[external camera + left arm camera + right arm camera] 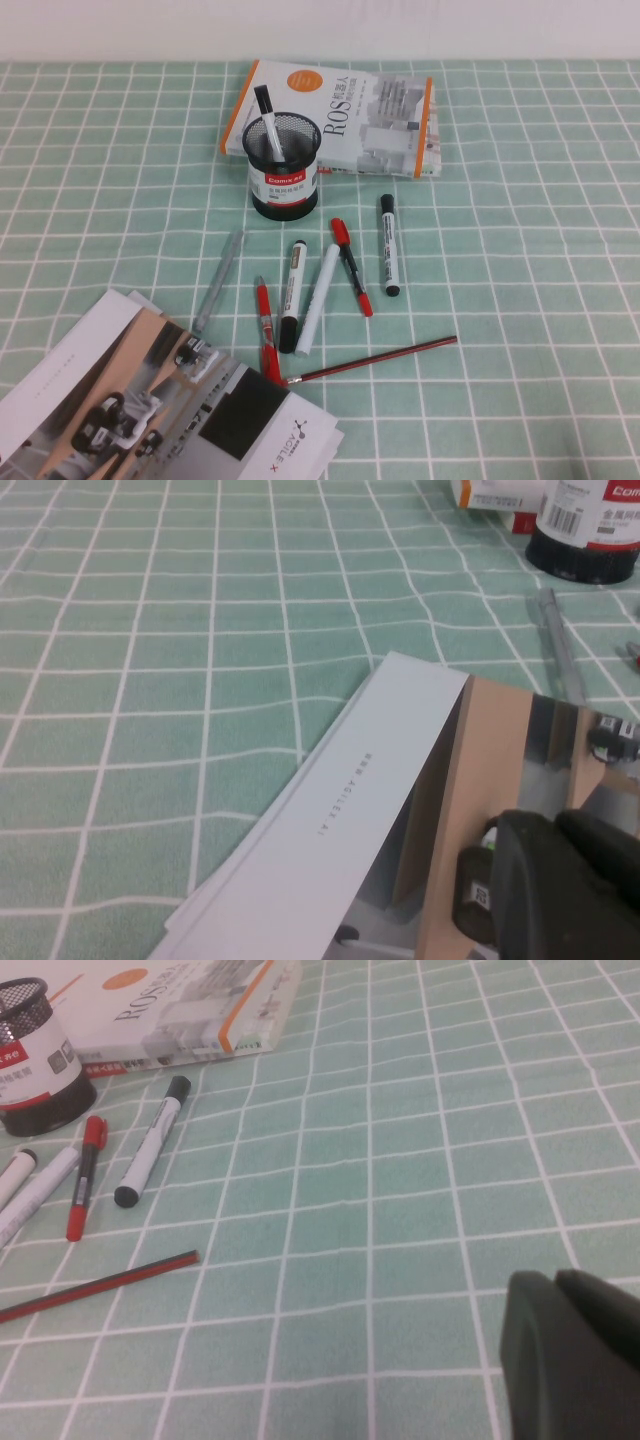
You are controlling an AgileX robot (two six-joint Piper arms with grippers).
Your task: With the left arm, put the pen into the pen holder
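Already one black-capped pen (pixel 267 120) stands in the pen holder (pixel 284 166), which sits on the desk (pixel 520 260) against a book (pixel 345 115). Neither arm appears from above; the left tool (pixel 575 885) hangs low over a brochure (pixel 330 830) and the right tool (pixel 575 1350) over bare cloth, and both are shut. Judged from this, keep the left arm clear of the holder.

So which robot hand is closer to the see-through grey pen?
The left one. The left gripper hangs over the brochure, with the grey pen just past its edge. The right gripper is over bare tablecloth, beyond the other pens.
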